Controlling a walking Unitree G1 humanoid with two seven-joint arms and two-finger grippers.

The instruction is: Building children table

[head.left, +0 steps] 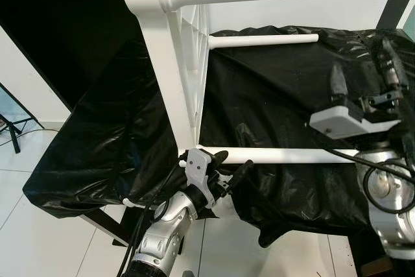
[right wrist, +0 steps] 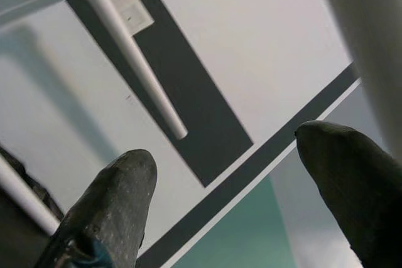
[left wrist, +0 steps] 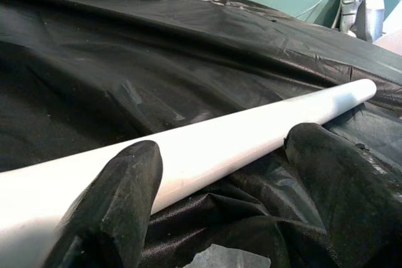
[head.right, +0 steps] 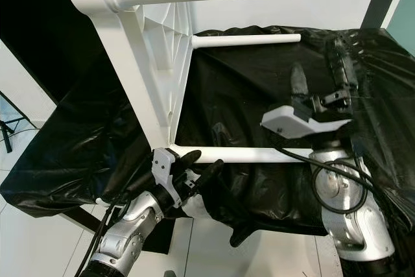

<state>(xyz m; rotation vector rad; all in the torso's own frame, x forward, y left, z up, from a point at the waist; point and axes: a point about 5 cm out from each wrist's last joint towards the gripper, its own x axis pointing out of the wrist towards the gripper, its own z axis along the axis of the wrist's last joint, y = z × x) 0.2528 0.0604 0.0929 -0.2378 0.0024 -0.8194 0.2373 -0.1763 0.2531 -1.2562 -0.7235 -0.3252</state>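
The white children's table (head.left: pixel 175 76) lay tipped on its side on the black sheet (head.left: pixel 272 95). The left gripper (head.left: pixel 227 168) reached up from below, fingers spread around the near table leg (left wrist: pixel 207 139). The right gripper (head.right: pixel 321 72) pointed upward, fingers apart, holding nothing.

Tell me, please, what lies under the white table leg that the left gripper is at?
Crinkled black plastic sheet lies under the white table leg, by the left gripper. The sheet covers whatever surface it is draped over.

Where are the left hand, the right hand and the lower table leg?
left hand (head.left: pixel 227 167), left eye view, midway between its fingertips
right hand (head.right: pixel 319 77), right eye view, midway between its fingertips
lower table leg (head.left: pixel 279 154), left eye view, middle of the white rod
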